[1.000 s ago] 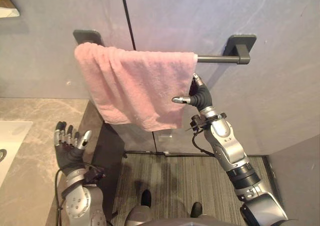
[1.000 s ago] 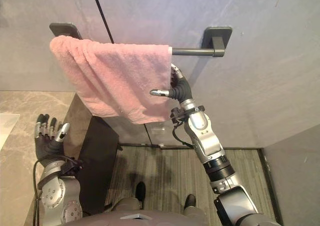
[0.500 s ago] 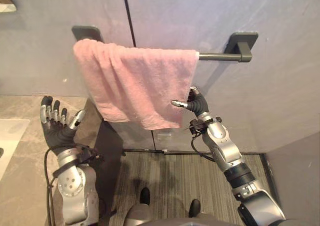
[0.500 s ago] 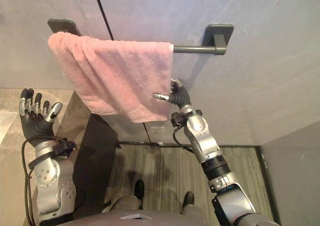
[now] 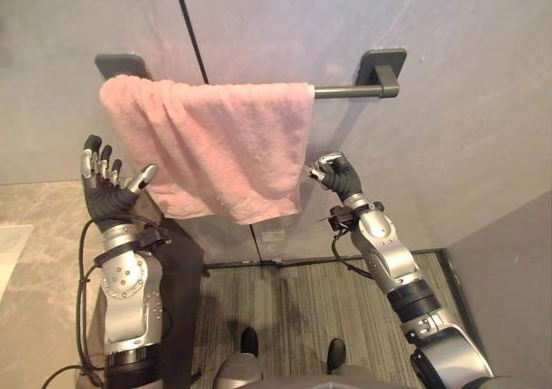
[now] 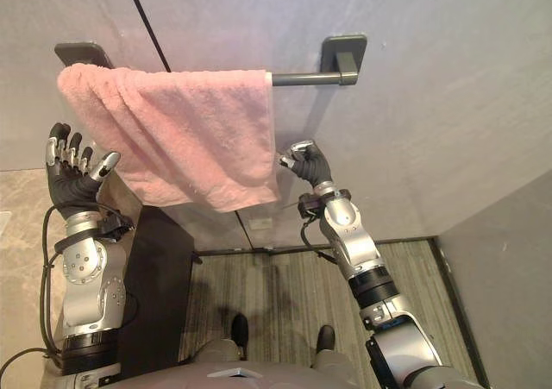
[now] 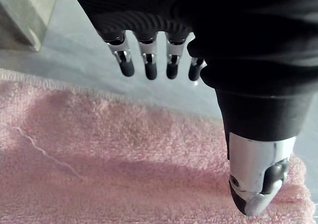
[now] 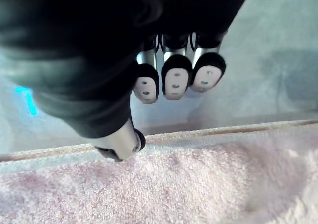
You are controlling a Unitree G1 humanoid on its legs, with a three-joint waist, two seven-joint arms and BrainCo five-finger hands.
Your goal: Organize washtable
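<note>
Since a second ago the left hand has risen from low beside the counter to the height of the towel's lower half. The right hand, which had its thumb across the front of the towel's right edge, has drawn back off the cloth and closed up. The whole view has also shifted, so the towel sits further left in the picture without having moved on its rail.

The grey wall fills the space behind the towel, with a thin dark seam running down it behind the towel's left half. Below the towel lies a striped grey floor. Down and to the left of the towel are a pale marbled counter and its dark side panel.

The pink towel hangs folded over a dark rail, bunched toward the rail's left bracket. Its lower edge hangs roughly level. The bare end of the rail runs out from the towel's right edge to the right bracket.

The left hand is held up just beside the towel's lower left edge, fingers straight and spread wide, thumb out, palm toward the cloth. In the left wrist view the fingers are not gripping the towel.

The right hand sits just beside the towel's right edge, near its lower corner. Its fingers are curled in on themselves with the thumb tucked under, holding nothing.
</note>
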